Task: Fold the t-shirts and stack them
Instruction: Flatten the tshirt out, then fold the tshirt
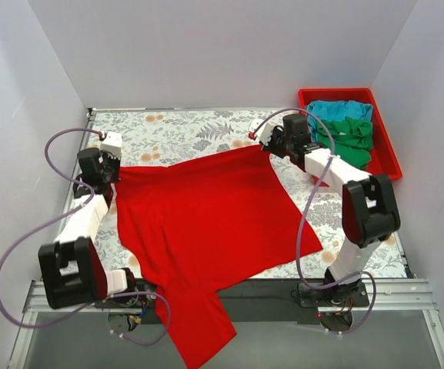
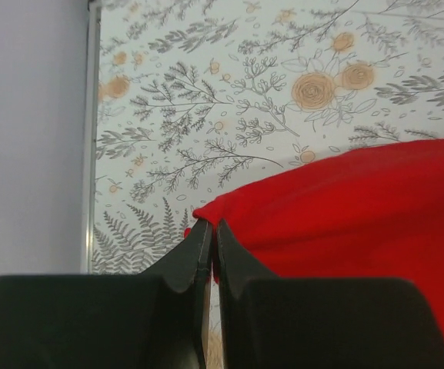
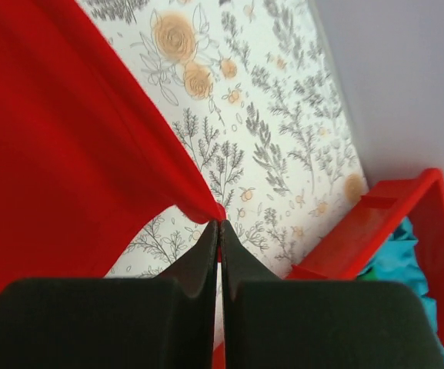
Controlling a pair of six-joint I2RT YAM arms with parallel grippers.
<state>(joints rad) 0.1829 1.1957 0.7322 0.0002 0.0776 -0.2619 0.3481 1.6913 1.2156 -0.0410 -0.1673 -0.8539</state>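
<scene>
Top external: red shirt (image 1: 206, 223) spread mid-frame on bench (image 1: 183, 131); left end effector (image 1: 116, 171) and right end effector (image 1: 260, 145) each clamped on one corner. Upper right: tray (image 1: 385, 150) holds green shirt (image 1: 352, 138) and blue shirt (image 1: 337, 110).

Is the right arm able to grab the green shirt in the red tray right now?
Probably not yet: the right gripper is shut on the red shirt's corner. The green shirt lies close by in the tray, uncovered, so after letting go it likely could.
</scene>
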